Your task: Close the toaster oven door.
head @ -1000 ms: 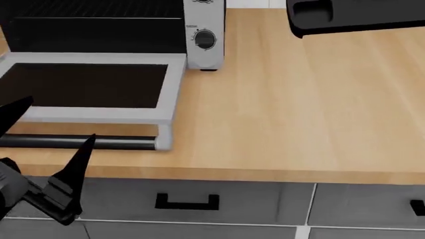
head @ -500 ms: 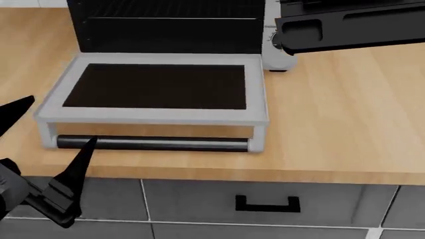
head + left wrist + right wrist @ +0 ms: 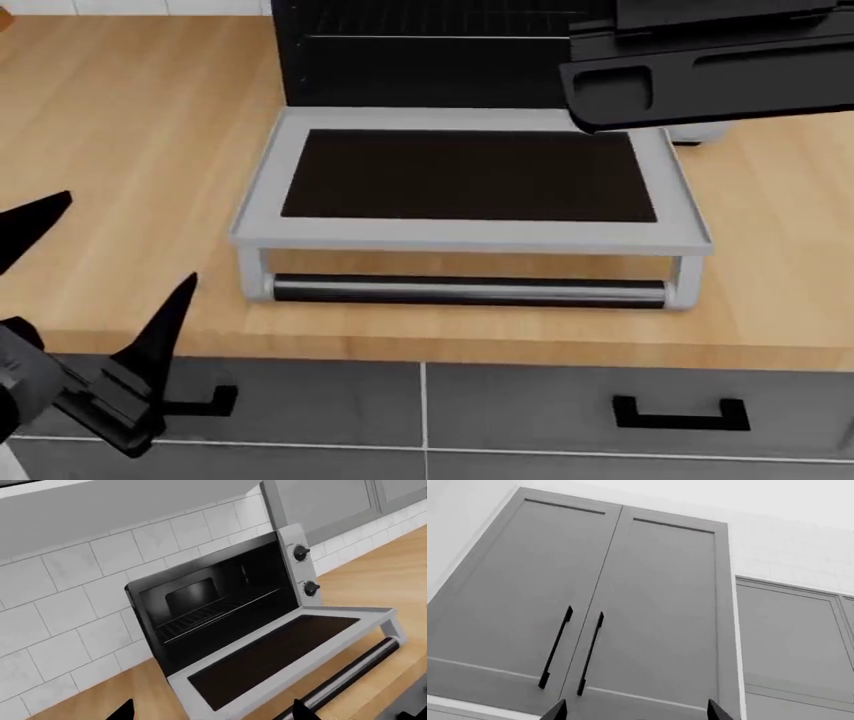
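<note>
Wooden tabletop (image 3: 134, 150) below white tile: toaster oven door (image 3: 467, 235) lies flat and fully open, bar handle (image 3: 467, 291) toward the robot; left gripper (image 3: 94, 290), jaws spread and empty, waits near it; right gripper (image 3: 634, 712), jaws apart, faces wall cabinets (image 3: 594, 605).

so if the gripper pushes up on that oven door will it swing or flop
The oven door looks like a rigid metal frame around glass, hinged at the oven, so it should probably swing up stiffly. Its round bar handle may be slippery.
</note>
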